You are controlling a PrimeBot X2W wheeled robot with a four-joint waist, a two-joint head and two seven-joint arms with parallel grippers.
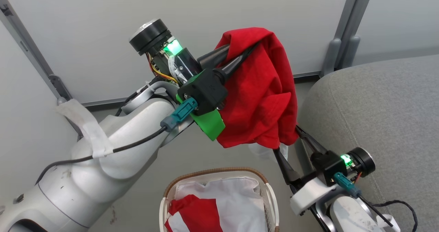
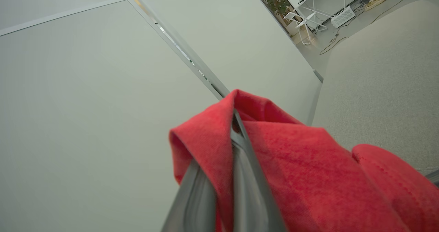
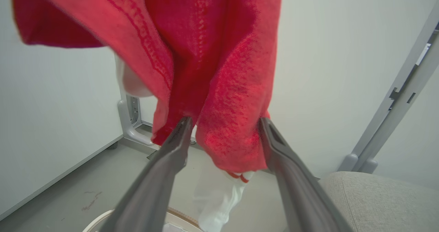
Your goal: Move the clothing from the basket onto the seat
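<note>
A bright red garment [image 1: 260, 91] hangs in the air above the basket, bunched over the tips of my left gripper [image 1: 252, 48], which is shut on it. In the left wrist view the red garment [image 2: 308, 177] drapes over both fingers [image 2: 253, 191]. My right gripper [image 1: 287, 141] reaches up from the lower right to the garment's bottom edge. It is open [image 3: 225, 122], with red fabric [image 3: 226, 88] hanging between its fingers. The white basket [image 1: 272, 197] stands below, holding its white liner and another red garment [image 1: 192, 211]. The grey seat [image 1: 377, 115] lies to the right.
Pale wall panels stand close behind, with a grey metal post [image 1: 343, 36] by the seat's corner. A white part of the garment [image 3: 219, 197] dangles under the red fabric. Grey floor [image 1: 192, 156] surrounds the basket. My big left forearm [image 1: 113, 149] crosses the left side.
</note>
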